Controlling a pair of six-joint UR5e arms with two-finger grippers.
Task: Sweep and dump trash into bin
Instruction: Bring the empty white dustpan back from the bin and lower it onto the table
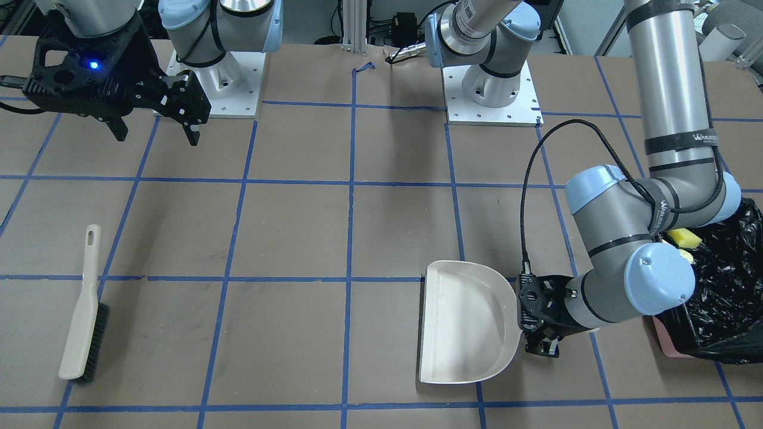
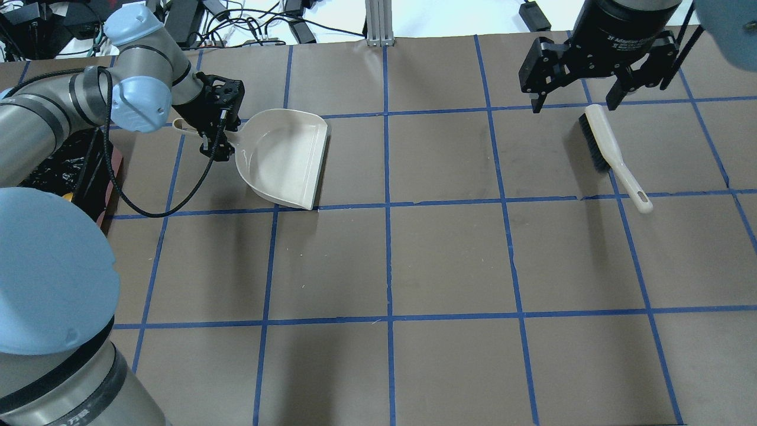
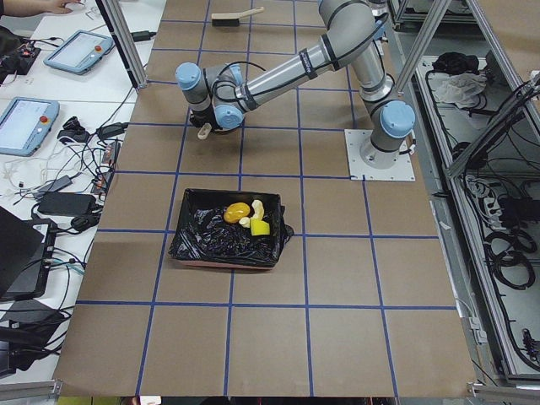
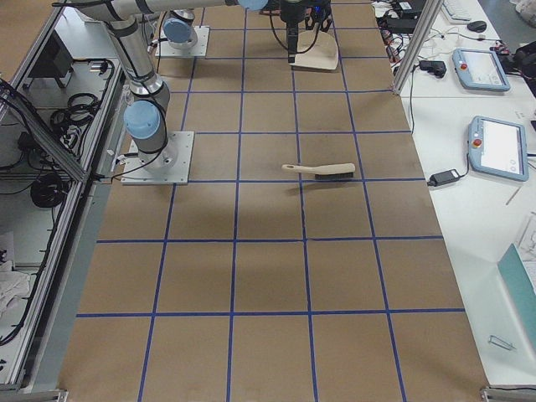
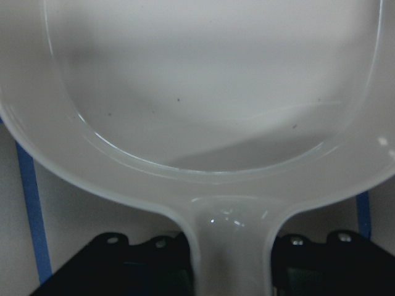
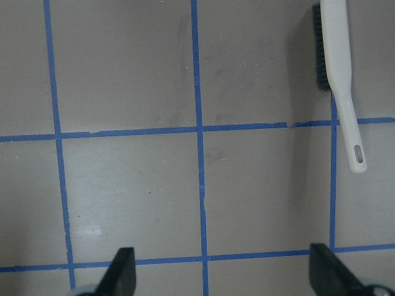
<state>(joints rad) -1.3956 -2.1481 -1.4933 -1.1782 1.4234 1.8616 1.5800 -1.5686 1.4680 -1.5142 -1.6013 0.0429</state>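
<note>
Three pieces of trash [image 3: 245, 215] lay in the bin [image 3: 198, 245], beside the left gripper [image 2: 214, 141]. Its jaws pinched the handle of the empty dustpan [image 2: 284, 154], which they held just above the table ahead of them. Dumping looked done to me; next those jaws needed only to set the dustpan down, let go and lift clear. The right gripper [image 2: 575, 104] hung with jaws spread, the brush [image 2: 609, 148] lying loose far below. A label [image 2: 627, 40] above them read "2F Adaptive"; an arm strap [image 1: 685, 143] began "WAN".
</note>
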